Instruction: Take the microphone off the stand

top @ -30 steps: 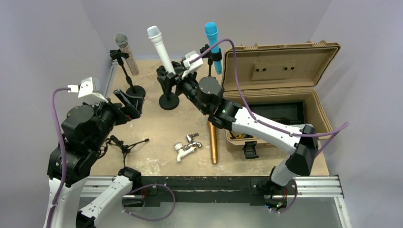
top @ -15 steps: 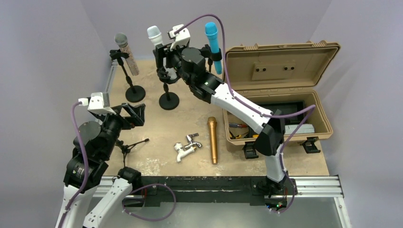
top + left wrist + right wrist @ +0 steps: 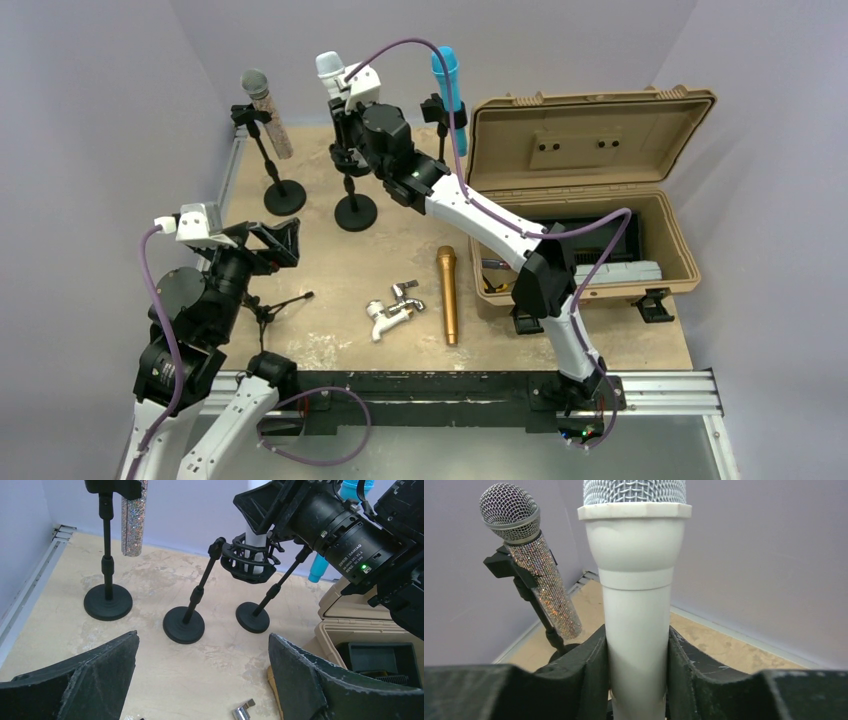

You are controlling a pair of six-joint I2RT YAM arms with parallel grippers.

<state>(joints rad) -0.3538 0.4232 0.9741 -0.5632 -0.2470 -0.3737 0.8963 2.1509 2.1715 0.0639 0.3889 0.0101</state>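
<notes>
Since your coming move runs along the barrel, the items are listed largest first.

- Table [image 3: 330,270]: sandy top, with three mic stands along its far edge.
- Tan case [image 3: 600,130]: lid open, on the right, well apart from the job.
- Stand [image 3: 355,212]: middle of the three, with a round base and a slanted rod ending in a ring clip [image 3: 248,562].
- White microphone [image 3: 636,580]: seated in that clip, long axis near upright, mesh head uppermost.
- Right tool [image 3: 636,665]: closed on the white barrel just above the clip, one finger pressed to each side. Your pull, by my judgement, goes straight up the barrel and out of the ring.
- Left tool [image 3: 202,637]: spread wide, holding nothing, raised at the near left and well apart from the stands. Your right arm is the nearer one.
</notes>
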